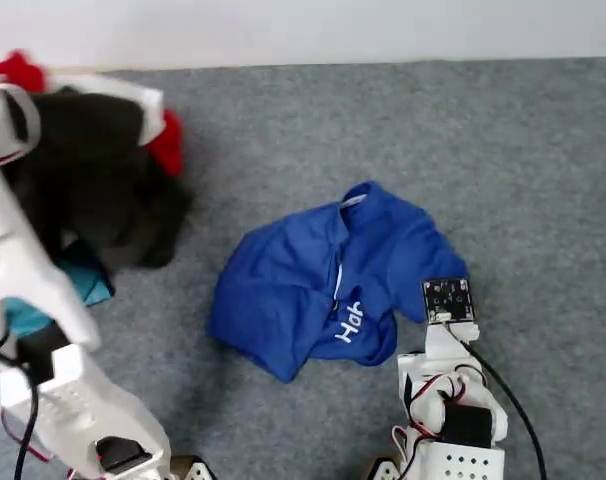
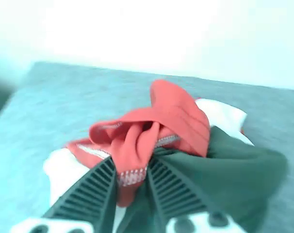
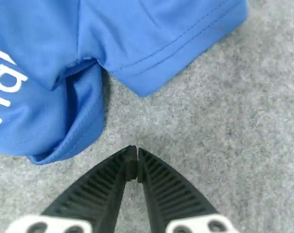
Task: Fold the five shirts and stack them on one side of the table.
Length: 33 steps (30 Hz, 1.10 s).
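A crumpled blue shirt [image 1: 323, 280] lies mid-table on the grey cloth. At the far left a heap holds a black shirt [image 1: 93, 180], a red shirt [image 1: 167, 143], a white shirt [image 1: 113, 88] and a teal shirt [image 1: 83, 280]. My left gripper [image 2: 132, 170] is shut on a fold of the red shirt [image 2: 171, 116], held just above the black shirt [image 2: 234, 170]. My right gripper [image 3: 137, 162] is shut on nothing, its tips over bare table cloth just off the blue shirt's hem [image 3: 152, 73]. The right arm [image 1: 448, 345] stands at the blue shirt's near right corner.
The grey table cloth [image 1: 523, 170] has free room to the right and behind the blue shirt. The left arm's white body [image 1: 23, 270] stretches over the heap at the left edge. A pale wall runs along the table's far edge.
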Each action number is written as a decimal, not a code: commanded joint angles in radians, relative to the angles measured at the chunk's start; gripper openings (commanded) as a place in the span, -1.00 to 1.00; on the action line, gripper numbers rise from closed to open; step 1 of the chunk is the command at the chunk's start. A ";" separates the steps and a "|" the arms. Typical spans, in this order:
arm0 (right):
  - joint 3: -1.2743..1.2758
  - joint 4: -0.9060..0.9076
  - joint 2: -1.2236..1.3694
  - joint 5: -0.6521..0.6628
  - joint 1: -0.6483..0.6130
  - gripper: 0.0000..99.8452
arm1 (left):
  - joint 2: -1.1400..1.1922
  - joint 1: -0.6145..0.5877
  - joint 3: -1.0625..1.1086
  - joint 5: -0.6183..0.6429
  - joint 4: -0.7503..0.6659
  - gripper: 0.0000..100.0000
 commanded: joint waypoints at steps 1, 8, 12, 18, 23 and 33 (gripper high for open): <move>0.015 -0.012 -0.004 0.011 -0.004 -0.98 | -0.075 -0.055 0.051 -0.031 0.015 -0.99; 0.015 -0.012 -0.004 0.011 -0.004 -0.98 | -0.083 -0.115 0.186 -0.038 0.015 -0.98; 0.015 -0.012 -0.004 0.011 -0.004 -0.98 | -0.092 -0.144 0.165 -0.094 0.015 -0.89; 0.015 -0.012 -0.004 0.011 -0.004 -0.98 | -0.193 -0.186 0.154 -0.121 0.015 -0.54; 0.015 -0.012 -0.004 0.011 -0.004 -0.98 | -0.298 -0.203 0.157 -0.123 0.015 -0.53; 0.015 -0.012 -0.004 0.011 -0.004 -0.98 | -0.582 -0.212 0.285 -0.115 0.017 -0.59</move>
